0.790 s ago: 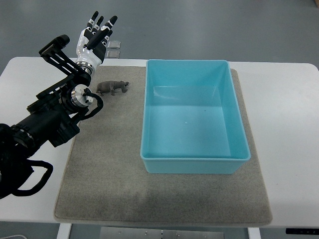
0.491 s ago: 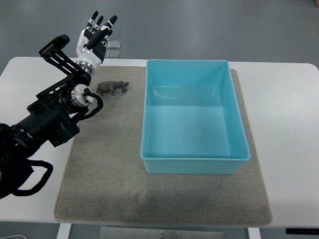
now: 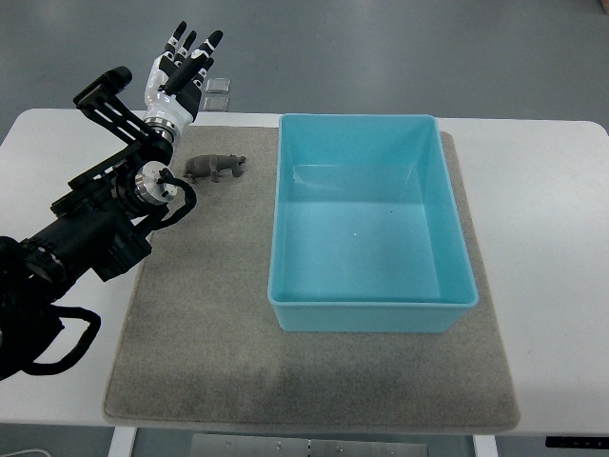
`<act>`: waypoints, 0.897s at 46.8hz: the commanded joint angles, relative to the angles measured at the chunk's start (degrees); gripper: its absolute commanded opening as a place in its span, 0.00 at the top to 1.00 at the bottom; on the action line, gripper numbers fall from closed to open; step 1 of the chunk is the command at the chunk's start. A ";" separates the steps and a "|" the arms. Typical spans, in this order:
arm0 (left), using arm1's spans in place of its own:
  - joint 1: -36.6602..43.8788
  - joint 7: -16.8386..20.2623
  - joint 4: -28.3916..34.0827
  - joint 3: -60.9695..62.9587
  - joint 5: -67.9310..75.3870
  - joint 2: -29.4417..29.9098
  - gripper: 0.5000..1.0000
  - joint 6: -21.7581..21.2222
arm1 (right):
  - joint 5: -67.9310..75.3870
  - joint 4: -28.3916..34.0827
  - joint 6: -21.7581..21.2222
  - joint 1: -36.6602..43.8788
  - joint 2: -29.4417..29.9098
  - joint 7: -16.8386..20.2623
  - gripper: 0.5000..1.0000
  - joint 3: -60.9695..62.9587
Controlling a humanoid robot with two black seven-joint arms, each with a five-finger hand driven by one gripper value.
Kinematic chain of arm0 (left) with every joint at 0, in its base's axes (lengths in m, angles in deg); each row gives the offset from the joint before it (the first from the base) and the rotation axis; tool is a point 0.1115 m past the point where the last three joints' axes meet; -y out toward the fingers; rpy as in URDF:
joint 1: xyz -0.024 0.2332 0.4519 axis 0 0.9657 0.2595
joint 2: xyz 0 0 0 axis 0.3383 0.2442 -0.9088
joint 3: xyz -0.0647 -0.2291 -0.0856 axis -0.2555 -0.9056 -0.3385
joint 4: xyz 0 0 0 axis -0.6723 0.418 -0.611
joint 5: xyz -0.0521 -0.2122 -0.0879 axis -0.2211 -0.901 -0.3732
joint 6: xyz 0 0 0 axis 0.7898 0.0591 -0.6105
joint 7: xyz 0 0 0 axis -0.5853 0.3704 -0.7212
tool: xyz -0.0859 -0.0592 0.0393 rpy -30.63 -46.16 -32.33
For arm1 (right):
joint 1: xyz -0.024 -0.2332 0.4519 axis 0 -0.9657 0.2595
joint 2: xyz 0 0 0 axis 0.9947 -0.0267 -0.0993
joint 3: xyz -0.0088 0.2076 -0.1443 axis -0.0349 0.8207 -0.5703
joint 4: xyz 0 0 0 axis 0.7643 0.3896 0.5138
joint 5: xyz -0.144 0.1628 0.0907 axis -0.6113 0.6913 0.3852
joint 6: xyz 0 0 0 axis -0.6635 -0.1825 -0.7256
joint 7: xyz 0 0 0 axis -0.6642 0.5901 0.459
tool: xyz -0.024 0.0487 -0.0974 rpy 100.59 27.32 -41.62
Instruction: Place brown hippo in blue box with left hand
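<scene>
Top view | left hand (image 3: pixel 179 74) fingers spread, empty | brown hippo (image 3: pixel 215 167) untouched on mat (image 3: pixel 200 324)

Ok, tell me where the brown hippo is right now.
In the top view the brown hippo lies on the grey mat, just left of the blue box, below and right of the open left hand.

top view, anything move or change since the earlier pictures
Nothing has visibly changed. The left hand hangs open past the far left corner of the grey felt mat, holding nothing. The small brown toy hippo lies on the mat, left of the empty light blue plastic box.
</scene>
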 commanded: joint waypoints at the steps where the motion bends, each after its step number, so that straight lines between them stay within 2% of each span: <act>1: -0.08 0.00 0.00 0.00 0.00 0.00 0.01 0.07 | 0.00 0.00 -0.08 0.00 0.00 0.04 0.13 0.00; 28: -0.34 0.00 -0.70 1.14 1.05 1.49 0.01 0.16 | 0.00 0.00 0.00 0.00 0.00 -0.05 0.13 0.00; 34: -0.87 0.00 -1.14 3.86 1.76 3.51 0.01 0.16 | 0.00 0.00 0.00 0.00 0.00 0.04 0.13 0.00; 42: -1.92 0.00 -5.09 11.15 2.19 7.20 0.01 0.07 | 0.00 0.00 0.00 0.00 0.00 0.04 0.13 0.00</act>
